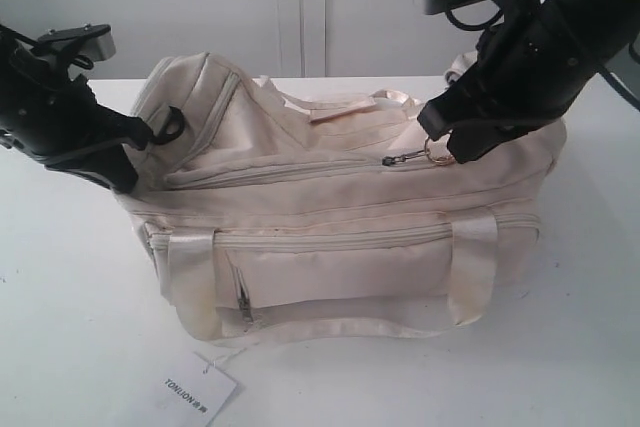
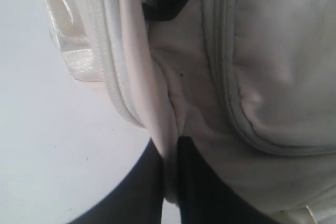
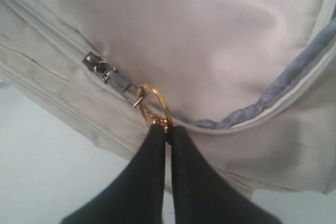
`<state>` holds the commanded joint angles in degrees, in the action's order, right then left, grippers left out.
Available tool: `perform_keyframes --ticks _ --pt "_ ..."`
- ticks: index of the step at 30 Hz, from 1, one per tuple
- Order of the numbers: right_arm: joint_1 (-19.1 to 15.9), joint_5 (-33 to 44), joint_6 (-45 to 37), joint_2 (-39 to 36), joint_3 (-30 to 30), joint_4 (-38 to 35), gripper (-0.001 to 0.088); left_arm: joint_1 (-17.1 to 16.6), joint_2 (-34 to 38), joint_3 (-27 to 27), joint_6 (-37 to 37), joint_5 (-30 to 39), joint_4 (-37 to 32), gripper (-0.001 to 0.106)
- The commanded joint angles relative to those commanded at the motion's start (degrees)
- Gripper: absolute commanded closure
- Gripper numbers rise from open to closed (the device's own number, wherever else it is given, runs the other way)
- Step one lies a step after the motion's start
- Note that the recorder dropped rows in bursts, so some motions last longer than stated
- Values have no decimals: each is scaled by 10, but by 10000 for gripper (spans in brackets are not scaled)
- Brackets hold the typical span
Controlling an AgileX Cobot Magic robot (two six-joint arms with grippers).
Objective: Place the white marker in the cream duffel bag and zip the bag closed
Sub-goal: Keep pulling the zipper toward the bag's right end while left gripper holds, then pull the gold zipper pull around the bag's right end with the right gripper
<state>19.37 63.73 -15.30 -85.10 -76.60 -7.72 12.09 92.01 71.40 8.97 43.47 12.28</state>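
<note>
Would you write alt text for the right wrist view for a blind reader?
The right gripper, jaws shut, pinches the gold ring pull attached to the zipper slider of the cream duffel bag, which rests on a white table.

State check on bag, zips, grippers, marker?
cream duffel bag: upright, top slumped
top zipper: partly closed, open beyond slider
front pocket zip: looks closed
left gripper: shut on bag fabric
right gripper: shut on gold ring pull
white marker: not in view
</note>
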Motion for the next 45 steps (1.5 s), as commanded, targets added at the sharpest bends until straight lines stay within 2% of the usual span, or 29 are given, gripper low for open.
perform_keyframes --ticks 22,29,37,45 --pt "0 -10 12 0 0 28 868 0 0 0 0 -15 -13 1053" --pt "0 -13 54 0 0 86 868 0 0 0 0 -8 -13 1053" --pt "0 -20 54 0 0 96 868 0 0 0 0 -4 -13 1053" --pt "0 -23 82 1 0 145 868 0 0 0 0 -2 -13 1053"
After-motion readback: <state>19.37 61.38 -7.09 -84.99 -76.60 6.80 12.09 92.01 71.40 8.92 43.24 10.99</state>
